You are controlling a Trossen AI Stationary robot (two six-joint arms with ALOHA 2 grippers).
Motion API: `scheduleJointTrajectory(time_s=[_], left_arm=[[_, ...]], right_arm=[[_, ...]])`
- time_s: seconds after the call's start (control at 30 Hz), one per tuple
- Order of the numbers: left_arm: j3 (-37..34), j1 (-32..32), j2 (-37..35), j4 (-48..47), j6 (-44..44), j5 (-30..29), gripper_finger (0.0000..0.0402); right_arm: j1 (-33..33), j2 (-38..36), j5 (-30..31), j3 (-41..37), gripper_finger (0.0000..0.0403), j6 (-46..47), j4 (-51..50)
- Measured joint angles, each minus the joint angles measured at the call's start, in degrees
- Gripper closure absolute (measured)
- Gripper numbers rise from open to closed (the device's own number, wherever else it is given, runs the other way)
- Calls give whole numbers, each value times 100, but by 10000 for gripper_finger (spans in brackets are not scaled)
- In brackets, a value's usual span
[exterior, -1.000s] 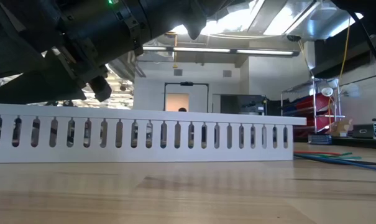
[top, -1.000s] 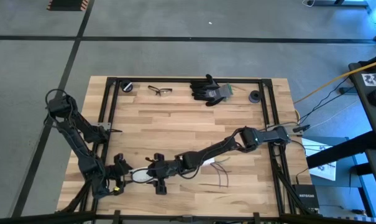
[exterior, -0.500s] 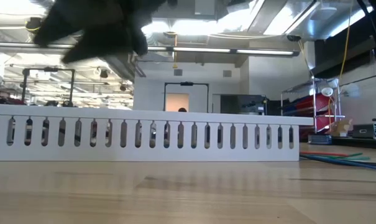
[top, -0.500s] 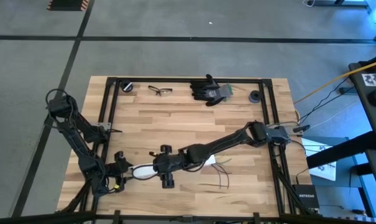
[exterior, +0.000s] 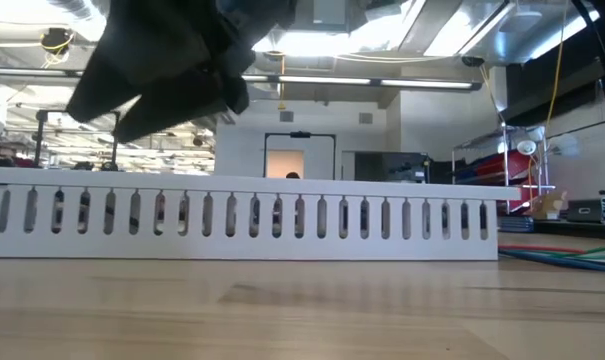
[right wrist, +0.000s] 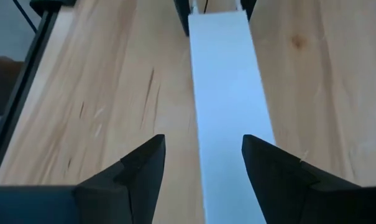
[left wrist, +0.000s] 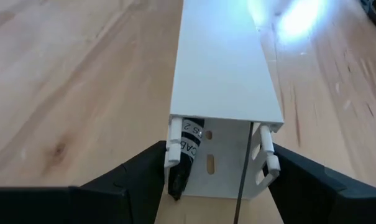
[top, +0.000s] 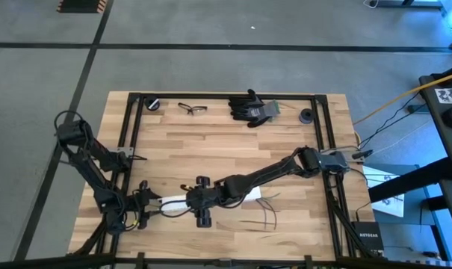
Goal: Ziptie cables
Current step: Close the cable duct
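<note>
A long white slotted duct (top: 173, 202) lies on the wooden table near its front edge; in the low view the duct (exterior: 282, 215) rests flat on its underside. My left gripper (left wrist: 217, 152) is shut on the duct's left end. A black labelled piece (left wrist: 186, 149) and a thin dark wire (left wrist: 243, 177) show inside that open end. My right gripper (right wrist: 203, 140) hovers open above the duct's middle (top: 202, 207), clear of its top in the low view (exterior: 172, 70). The cables (top: 267, 214) splay over the table by the duct's right end. My left gripper holds the duct's open left end (left wrist: 172, 146) between its two fingers, one finger (left wrist: 147, 171) against each slotted side wall. The fingers come slanting down from the table's left and lie along the duct. Whether this end is lifted off the table I cannot tell.
Safety glasses (top: 192, 109), black gloves (top: 252, 108) and two small black round parts (top: 155, 104) (top: 308, 116) lie along the far edge. Black frame rails (top: 132, 134) run along the table's sides. Bare wood lies between the far things and the duct.
My right gripper has risen off the duct and gone a little toward the table's right edge. My left gripper has closed a little on the duct's left end. The duct has slid a short way along the table, staying flat.
</note>
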Motion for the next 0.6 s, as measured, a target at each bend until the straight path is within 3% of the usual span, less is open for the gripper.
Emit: scheduleJointTrajectory(time_s=[0.37,0.6], left_arm=[[-80,-2,447,362,134,-605,167],[-89,9,796,645,89,-692,167]], right_arm=[[-4,94,200,-177,201,296,-153],[-17,323,264,-166,201,359,371]])
